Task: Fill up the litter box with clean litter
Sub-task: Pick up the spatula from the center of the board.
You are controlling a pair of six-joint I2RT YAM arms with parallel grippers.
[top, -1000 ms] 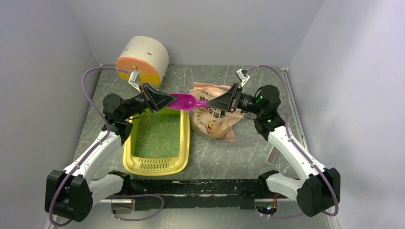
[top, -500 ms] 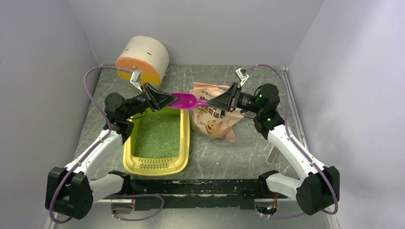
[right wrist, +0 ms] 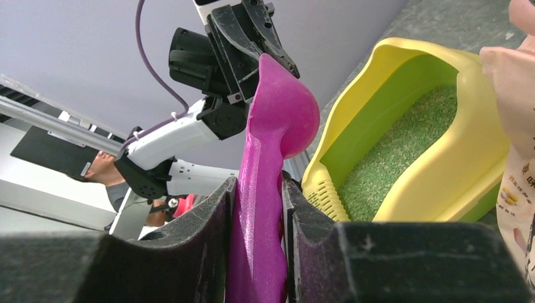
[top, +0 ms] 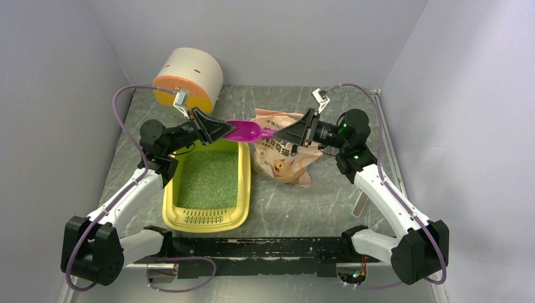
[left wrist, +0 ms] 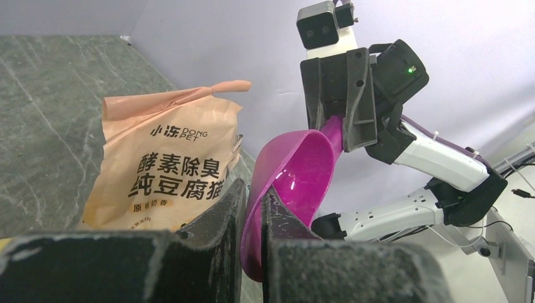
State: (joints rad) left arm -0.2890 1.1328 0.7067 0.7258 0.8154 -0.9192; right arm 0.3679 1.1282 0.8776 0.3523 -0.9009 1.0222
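The yellow litter box (top: 246, 189) lies left of centre, its floor covered with green clean litter (top: 211, 180); the right wrist view shows the box (right wrist: 391, 63) and litter (right wrist: 404, 145) too. A magenta scoop (top: 243, 132) hangs in the air over the box's far right corner. My left gripper (top: 224, 130) is shut on the rim of the scoop's bowl (left wrist: 296, 173). From the right, my right gripper (top: 277, 136) is shut on the scoop's handle (right wrist: 271, 145), both fingers pressed against it. The bowl looks empty.
A pink-beige printed litter bag (top: 284, 158) lies crumpled just right of the box, under my right gripper. A white cylinder with an orange end (top: 187, 79) stands at the back left. Grey walls enclose the table on three sides.
My right gripper's jaws have narrowed onto the scoop handle. The scoop and both arms have barely shifted.
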